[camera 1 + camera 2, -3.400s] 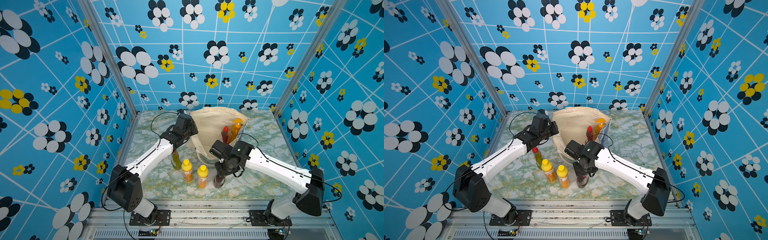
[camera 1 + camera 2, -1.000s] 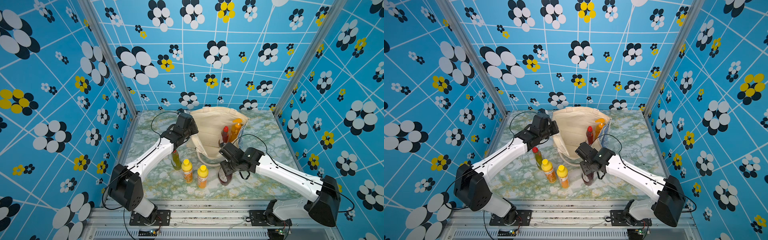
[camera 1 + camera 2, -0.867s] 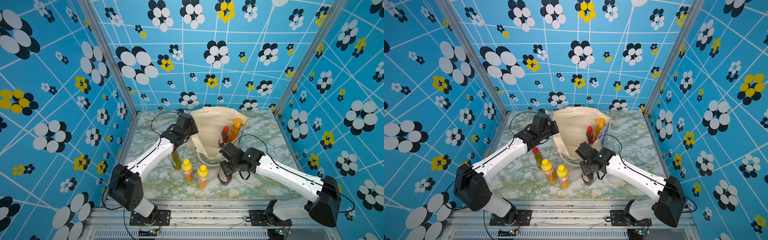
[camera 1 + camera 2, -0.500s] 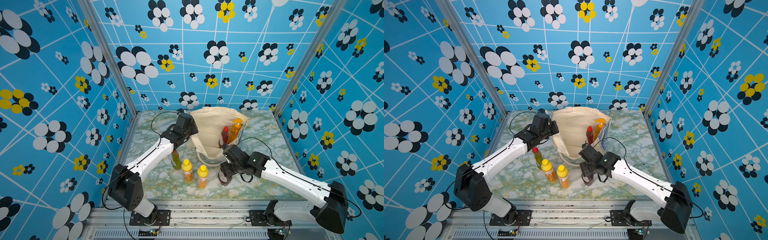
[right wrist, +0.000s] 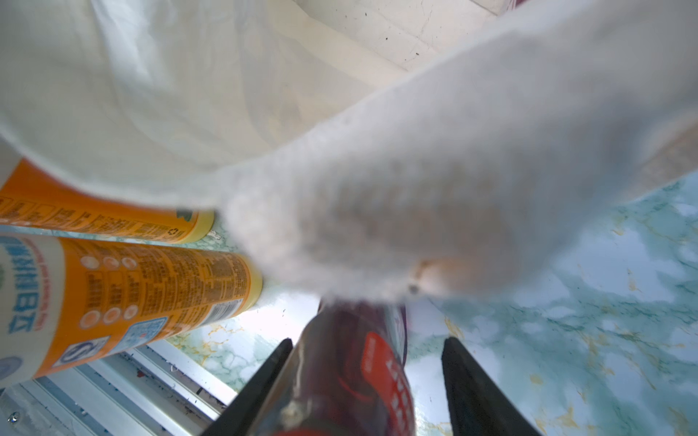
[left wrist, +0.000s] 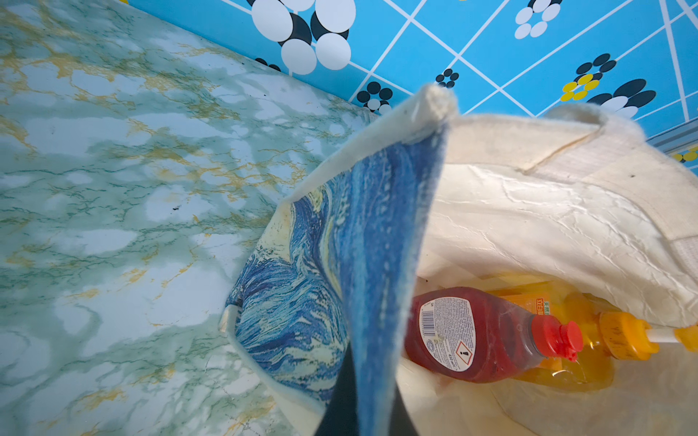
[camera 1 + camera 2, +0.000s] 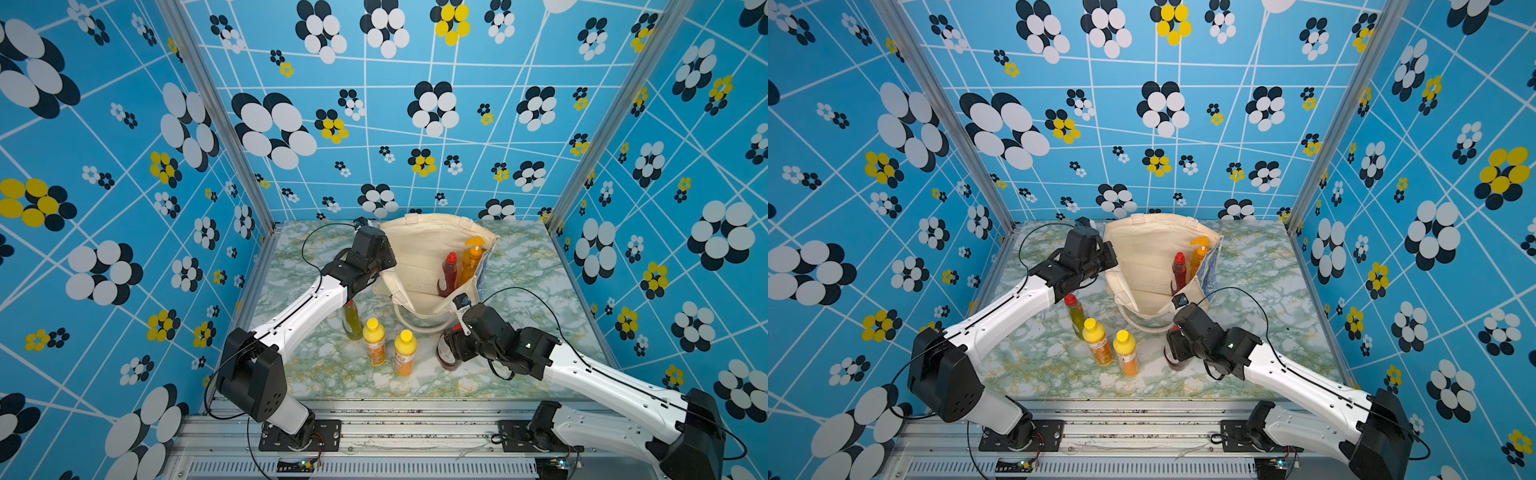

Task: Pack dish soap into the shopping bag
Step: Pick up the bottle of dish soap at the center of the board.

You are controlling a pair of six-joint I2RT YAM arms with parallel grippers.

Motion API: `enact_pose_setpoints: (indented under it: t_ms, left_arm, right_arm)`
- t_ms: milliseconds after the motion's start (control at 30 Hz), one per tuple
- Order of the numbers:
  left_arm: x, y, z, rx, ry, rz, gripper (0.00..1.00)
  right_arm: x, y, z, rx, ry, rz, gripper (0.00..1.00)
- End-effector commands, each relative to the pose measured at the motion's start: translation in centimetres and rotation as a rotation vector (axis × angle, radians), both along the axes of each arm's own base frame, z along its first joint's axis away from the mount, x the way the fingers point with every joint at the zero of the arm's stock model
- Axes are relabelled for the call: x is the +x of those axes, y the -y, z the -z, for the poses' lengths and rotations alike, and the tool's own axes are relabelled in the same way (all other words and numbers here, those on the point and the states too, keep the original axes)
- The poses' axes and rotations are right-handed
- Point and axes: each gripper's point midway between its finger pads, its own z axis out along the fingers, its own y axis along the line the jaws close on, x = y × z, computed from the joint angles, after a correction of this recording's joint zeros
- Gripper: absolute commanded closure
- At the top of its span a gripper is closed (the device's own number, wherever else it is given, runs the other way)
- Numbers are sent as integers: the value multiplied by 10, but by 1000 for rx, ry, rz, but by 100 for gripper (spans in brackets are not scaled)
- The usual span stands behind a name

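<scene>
Our right gripper (image 5: 368, 341) straddles the upright red-capped dark red plastic bottle (image 5: 351, 381), jaws parted, one clear of it, just beside the cream canvas tote bag (image 7: 419, 249). Our left gripper (image 6: 372, 413) pinches that bag's rim; another dark red bottle (image 7: 449, 274) and an orange pump bottle (image 7: 471, 259) stand inside.

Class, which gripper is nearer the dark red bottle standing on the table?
Right. The right gripper straddles that bottle; the left gripper pinches the bag rim, farther back.

Open shopping bag (image 7: 1142, 257) holds red-capped bottle (image 7: 1178, 272) beside orange pump bottle (image 7: 1197, 257).
</scene>
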Motion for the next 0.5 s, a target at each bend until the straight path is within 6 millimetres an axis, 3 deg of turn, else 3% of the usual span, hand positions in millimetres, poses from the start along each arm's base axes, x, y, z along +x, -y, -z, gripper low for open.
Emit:
enact_pose_setpoints:
  t_ms: [0,300,467]
  left_arm:
    - [-2,-7,-11,25,24,-16,100]
    - [-1,-6,-10,24,20,-12,100]
    - [0,-6,-10,24,21,-12,100]
  right_arm:
    - [3,1,10,-18,19,-1,38]
    - [8,-1,19,-32,35,3,36]
    - [14,-3,13,-13,98,-9,32]
